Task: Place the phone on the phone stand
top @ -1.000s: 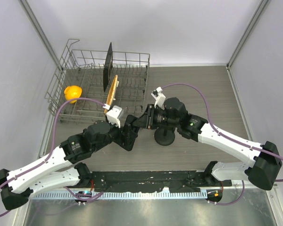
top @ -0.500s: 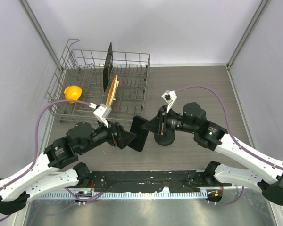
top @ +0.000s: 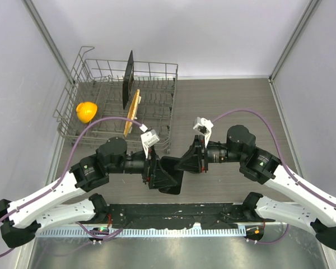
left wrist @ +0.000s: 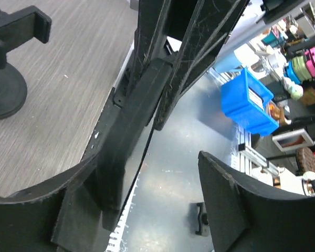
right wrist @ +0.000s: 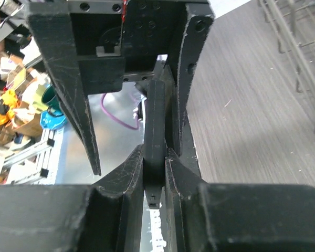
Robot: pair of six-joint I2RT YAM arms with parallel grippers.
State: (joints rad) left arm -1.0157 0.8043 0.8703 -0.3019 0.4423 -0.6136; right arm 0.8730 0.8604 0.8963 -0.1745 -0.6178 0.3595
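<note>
The phone [top: 171, 172] is a thin black slab held on edge above the table's near middle. My right gripper [top: 186, 164] is shut on it; in the right wrist view the phone [right wrist: 156, 121] is pinched between both fingers of that gripper [right wrist: 156, 157]. My left gripper [top: 157, 175] is open, its jaws wide apart around the phone's other end. In the left wrist view the phone [left wrist: 139, 115] lies close to the left finger of that gripper [left wrist: 155, 189]. The phone stand [left wrist: 5, 79] stands on the table at the upper left there. In the top view it is mostly hidden under the right gripper.
A wire dish rack [top: 73, 120] stands at the back left, holding an upright black square plate [top: 127, 78], a wooden board [top: 133, 112] and a yellow object [top: 85, 110]. The table's near edge and a metal rail lie just below the grippers. A blue bin [left wrist: 247, 102] sits off the table.
Both grippers and the phone have moved toward the near edge. The left arm has swung right, so the grippers face each other across the phone.
</note>
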